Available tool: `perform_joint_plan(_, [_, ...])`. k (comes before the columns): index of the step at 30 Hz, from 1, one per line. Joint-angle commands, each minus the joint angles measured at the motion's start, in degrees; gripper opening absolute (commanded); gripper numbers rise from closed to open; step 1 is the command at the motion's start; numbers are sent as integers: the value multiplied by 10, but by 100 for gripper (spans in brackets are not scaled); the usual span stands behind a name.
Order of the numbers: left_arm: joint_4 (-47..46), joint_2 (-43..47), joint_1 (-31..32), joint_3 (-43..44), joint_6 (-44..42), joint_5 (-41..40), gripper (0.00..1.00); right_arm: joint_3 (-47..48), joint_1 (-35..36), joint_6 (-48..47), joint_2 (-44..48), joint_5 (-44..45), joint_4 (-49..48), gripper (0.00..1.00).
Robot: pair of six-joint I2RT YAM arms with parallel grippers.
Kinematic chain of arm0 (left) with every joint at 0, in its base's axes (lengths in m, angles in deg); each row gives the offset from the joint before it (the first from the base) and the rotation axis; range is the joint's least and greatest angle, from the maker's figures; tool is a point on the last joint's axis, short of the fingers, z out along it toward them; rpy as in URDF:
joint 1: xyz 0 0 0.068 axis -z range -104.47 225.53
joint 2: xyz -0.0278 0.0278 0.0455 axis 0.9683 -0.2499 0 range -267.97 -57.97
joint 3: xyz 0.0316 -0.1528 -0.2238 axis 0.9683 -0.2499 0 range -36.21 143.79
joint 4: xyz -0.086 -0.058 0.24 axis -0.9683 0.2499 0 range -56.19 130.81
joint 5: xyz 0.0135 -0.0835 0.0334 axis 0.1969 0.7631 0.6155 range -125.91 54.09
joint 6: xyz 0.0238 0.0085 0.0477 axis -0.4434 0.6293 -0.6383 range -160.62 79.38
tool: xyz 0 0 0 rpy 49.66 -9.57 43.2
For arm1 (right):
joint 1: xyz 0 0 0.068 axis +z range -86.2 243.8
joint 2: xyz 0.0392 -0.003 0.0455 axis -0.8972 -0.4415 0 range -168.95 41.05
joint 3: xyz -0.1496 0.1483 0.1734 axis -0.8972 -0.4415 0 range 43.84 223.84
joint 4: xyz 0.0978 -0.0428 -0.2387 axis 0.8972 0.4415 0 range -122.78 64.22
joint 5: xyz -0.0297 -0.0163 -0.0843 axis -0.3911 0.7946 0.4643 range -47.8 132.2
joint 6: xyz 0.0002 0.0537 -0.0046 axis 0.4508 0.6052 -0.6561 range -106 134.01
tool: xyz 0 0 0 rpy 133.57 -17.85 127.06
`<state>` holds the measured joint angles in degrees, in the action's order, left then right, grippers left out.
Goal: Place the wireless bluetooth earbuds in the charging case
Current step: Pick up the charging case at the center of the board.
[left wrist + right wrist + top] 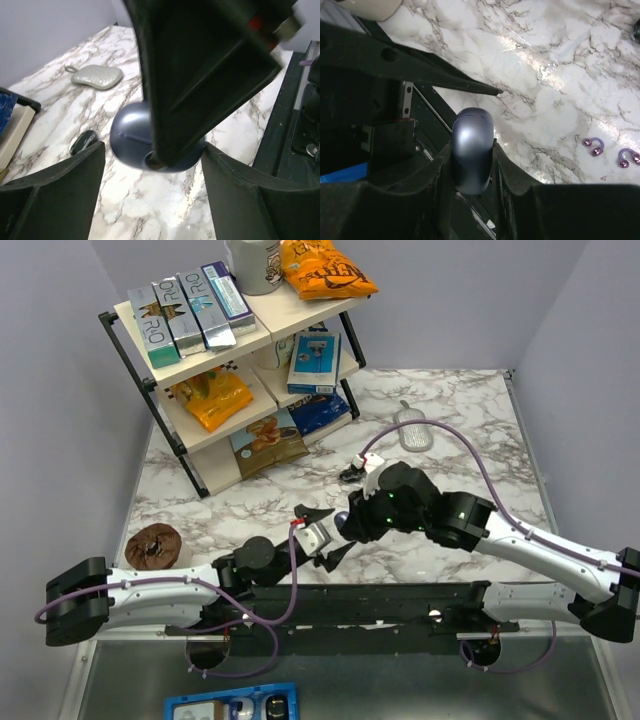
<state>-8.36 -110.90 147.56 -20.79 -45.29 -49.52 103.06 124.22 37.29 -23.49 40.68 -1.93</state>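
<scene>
Charging case [472,132], lavender-blue and rounded, sits pinched between the two fingers of the right gripper [472,150], one finger against each long side. Its lower half is buried between those fingers, and no seam or lid edge can be followed all the way round. From the left wrist most of the case is hidden behind a broad black finger of the right gripper; only a rounded blue flank shows, directly ahead of the left gripper [153,150], whose jaws stand wide apart and hold nothing.

Two translucent purple earbuds [587,142] lie on the marble table [545,75] off to the right of the right gripper's fingers, apart from the case. Ahead and left of the left gripper lie a glossy black oval object [83,141] and, farther out, a silver pouch [95,76].

Small dark bits [352,473] just beyond the right gripper are too small to identify. Boxes [190,310] on the shelf rack [125,325] show large letters like "RO"; the rest is unreadable.
</scene>
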Motion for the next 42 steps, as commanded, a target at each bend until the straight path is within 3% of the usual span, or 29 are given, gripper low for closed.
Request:
perform_joint_plan(1, [91,9,-1,15,-21,-21,93,33,0,-61,23,-48,69,1])
perform_joint_plan(6, [115,9,-1,29,-32,-13,95,53,0,-76,20,-69,90,1])
perform_joint_plan(7, [114,11,-1,29,-32,-13,99,55,0,-79,18,-76,92,1])
perform_joint_plan(29, [110,46,12,22,-28,57,99,46,-63,-67,-33,-212,66,1])
perform_joint_plan(42, [76,29,16,29,-29,58,96,26,-71,-56,-48,-219,43,1])
